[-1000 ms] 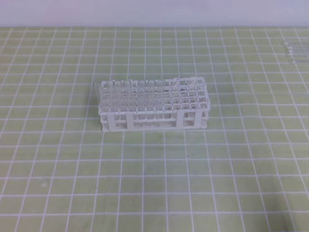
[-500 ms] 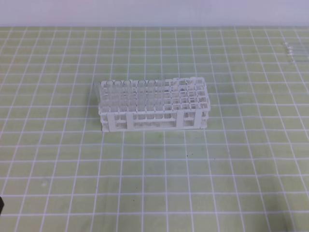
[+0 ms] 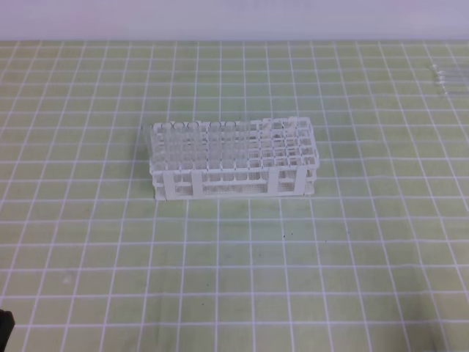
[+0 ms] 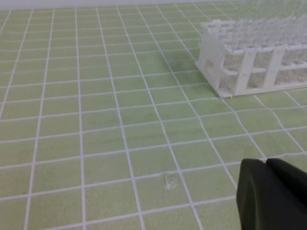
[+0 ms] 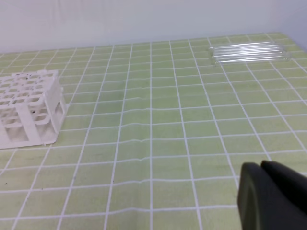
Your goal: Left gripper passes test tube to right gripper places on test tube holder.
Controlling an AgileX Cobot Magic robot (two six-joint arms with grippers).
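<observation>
The white test tube holder (image 3: 234, 158) stands mid-table, also seen in the left wrist view (image 4: 249, 52) and the right wrist view (image 5: 29, 108). Clear tubes (image 3: 194, 139) fill its left half. Several loose test tubes (image 5: 249, 51) lie side by side on the mat at the far right (image 3: 445, 75). Only a black corner of the left gripper (image 3: 4, 324) shows in the high view, at the lower left edge. In its wrist view the left gripper (image 4: 266, 164) is shut and empty, well short of the holder. The right gripper (image 5: 261, 166) is shut and empty, far from the loose tubes.
A green mat with a white grid (image 3: 234, 257) covers the table up to a pale wall (image 3: 234, 18) at the back. Nothing else stands on it.
A black corner of the left arm has come into the high view at the lower left edge and crept slightly further in. The holder and tubes have not moved.
</observation>
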